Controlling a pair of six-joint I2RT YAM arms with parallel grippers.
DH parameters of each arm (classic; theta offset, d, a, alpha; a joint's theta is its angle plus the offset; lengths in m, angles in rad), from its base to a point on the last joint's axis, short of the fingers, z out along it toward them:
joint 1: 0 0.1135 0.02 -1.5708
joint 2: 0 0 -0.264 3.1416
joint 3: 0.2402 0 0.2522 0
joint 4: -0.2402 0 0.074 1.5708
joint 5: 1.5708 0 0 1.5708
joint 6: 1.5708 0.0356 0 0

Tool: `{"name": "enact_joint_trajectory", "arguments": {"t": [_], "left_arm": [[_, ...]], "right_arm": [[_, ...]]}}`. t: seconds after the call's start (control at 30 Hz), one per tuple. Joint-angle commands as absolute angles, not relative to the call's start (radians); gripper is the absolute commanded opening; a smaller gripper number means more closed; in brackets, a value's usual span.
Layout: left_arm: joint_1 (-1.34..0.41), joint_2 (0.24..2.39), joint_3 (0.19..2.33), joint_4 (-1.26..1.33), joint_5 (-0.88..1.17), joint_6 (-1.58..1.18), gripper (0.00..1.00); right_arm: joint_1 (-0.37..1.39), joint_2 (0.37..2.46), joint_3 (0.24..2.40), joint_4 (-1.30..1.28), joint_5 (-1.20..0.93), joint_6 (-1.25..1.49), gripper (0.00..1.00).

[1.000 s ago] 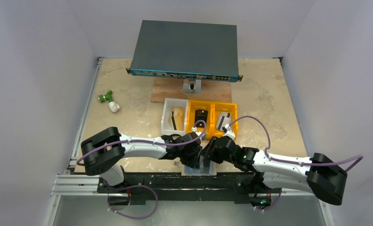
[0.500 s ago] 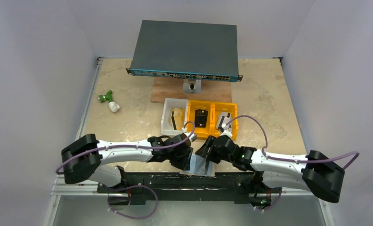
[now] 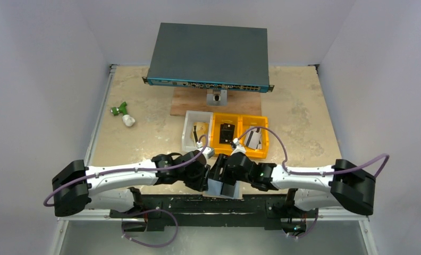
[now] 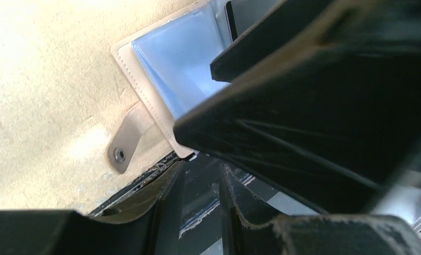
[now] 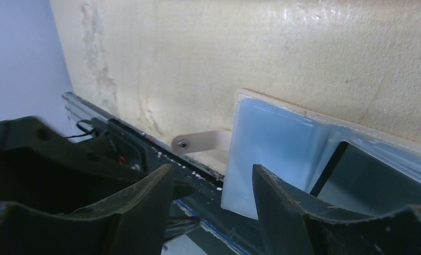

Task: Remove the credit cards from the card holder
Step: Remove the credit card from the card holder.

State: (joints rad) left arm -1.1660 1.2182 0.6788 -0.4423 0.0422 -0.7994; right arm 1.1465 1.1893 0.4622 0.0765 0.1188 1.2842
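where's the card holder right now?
Top view: the card holder lies pale-blue face up at the near edge of the table, about centre, between the left gripper and the right gripper.

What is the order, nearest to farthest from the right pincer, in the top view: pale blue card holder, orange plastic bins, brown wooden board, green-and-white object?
1. Pale blue card holder, under the right pincer.
2. Orange plastic bins, beyond.
3. Brown wooden board, behind the bins.
4. Green-and-white object, far left.
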Motion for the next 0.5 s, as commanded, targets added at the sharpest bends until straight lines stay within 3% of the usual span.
{"name": "enact_joint_trajectory", "arguments": {"t": [0.0, 0.27, 0.47], "left_arm": [[-1.162, 1.148, 0.666, -0.484, 0.021, -0.791, 0.29], [-1.162, 1.088, 0.659, -0.514, 0.019, -0.795, 0.29], [-1.163, 1.092, 0.677, -0.482, 0.039, -0.806, 0.29]], "right_arm": [[1.161, 1.293, 0.495, 0.135, 0.124, 1.297, 0.56], [1.161, 1.41, 0.512, 0.194, 0.107, 1.298, 0.57], [1.161, 1.314, 0.541, 0.103, 0.132, 1.302, 0.61]]}}
